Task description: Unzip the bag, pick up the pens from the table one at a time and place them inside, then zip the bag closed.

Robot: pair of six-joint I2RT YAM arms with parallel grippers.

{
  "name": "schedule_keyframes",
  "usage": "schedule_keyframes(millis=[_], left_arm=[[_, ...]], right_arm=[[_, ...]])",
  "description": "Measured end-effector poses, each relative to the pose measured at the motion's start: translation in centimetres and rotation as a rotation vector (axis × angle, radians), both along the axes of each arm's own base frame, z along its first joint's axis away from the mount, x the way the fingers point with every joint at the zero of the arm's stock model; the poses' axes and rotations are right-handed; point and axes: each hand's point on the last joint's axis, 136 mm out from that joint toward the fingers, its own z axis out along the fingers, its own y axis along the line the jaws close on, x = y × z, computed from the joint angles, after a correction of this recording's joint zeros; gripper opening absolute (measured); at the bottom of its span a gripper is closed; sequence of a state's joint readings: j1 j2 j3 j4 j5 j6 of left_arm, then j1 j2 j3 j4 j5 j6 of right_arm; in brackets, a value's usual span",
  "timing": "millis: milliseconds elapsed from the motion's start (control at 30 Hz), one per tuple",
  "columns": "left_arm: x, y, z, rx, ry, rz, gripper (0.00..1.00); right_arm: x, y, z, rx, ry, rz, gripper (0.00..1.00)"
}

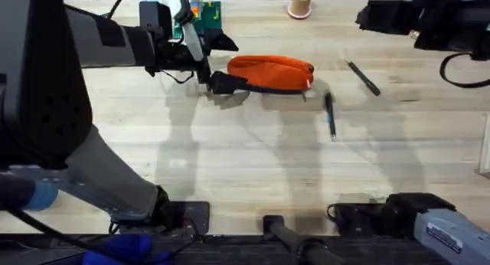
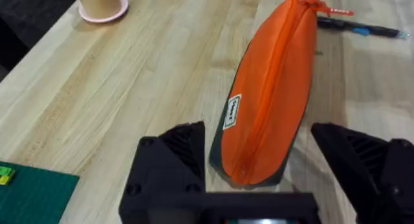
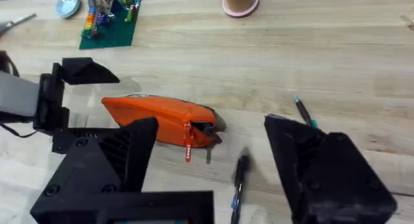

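A: We begin at our left gripper (image 2: 259,175). Its two black fingers (image 2: 174,153) are spread wide, one on each side of the near end of the oblong orange fabric pouch with a dark bottom band (image 2: 272,94). We cannot tell if they touch the fabric.

B: We agree. From above, this gripper (image 1: 205,62) stands at the end of the pouch (image 1: 269,72) on the light wood plank table (image 1: 230,150), and the zipper along the top looks closed for most of its length. At the far end from the fingers we see the small orange pull tab (image 2: 330,9).

A: Just beyond that far end lies the slim black pen with a bluish part (image 2: 359,28). From above it (image 1: 330,116) is near the pouch but apart from it.

B: The slim dark greenish pen (image 1: 364,77) lies farther out, apart from the first pen.

A: Our right gripper (image 3: 213,156) hangs above the table with its black fingers (image 3: 323,172) also spread and holding nothing; between and beyond them are the pouch (image 3: 158,120) and both pens (image 3: 238,182) (image 3: 303,112).

B: Farthest from the fingers stand a tan cup on a pink base (image 3: 240,2) and a green brick plate (image 3: 111,20).
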State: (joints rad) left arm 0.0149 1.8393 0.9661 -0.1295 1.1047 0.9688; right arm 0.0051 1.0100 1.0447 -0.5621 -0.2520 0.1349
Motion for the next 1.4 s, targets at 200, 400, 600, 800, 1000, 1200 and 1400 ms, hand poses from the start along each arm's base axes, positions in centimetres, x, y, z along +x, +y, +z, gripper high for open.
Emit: schedule_keyframes(millis=[200, 400, 600, 800, 1000, 1200, 1400], left_arm=[[0.22, 0.15, -0.43, 0.028, 0.001, 0.015, 0.993], [0.39, 0.28, -0.58, 0.04, 0.002, 0.024, 0.908], [0.49, 0.33, -0.6, 0.045, 0.002, 0.028, 0.48], [0.44, 0.27, -0.57, 0.043, 0.001, 0.025, 0.05], [0.44, 0.26, -0.57, 0.043, 0.001, 0.025, 0.045], [0.44, 0.26, -0.57, 0.043, 0.001, 0.025, 0.044], [0.58, 0.27, -0.48, 0.043, -0.009, 0.025, 0.044]], right_arm=[[0.0, 0.0, -0.01, 0.0, 0.0, 0.0, 0.996], [0.0, 0.01, 0.0, 0.0, 0.0, 0.0, 0.996], [0.0, 0.0, 0.0, 0.0, 0.0, 0.0, 0.996], [0.0, 0.0, 0.0, 0.0, 0.0, 0.0, 0.996], [0.0, 0.01, -0.02, 0.0, 0.001, 0.0, 0.996], [0.0, 0.0, 0.0, 0.0, 0.0, 0.0, 0.995], [0.0, 0.01, -0.02, 0.076, 0.028, -0.053, 0.995]])
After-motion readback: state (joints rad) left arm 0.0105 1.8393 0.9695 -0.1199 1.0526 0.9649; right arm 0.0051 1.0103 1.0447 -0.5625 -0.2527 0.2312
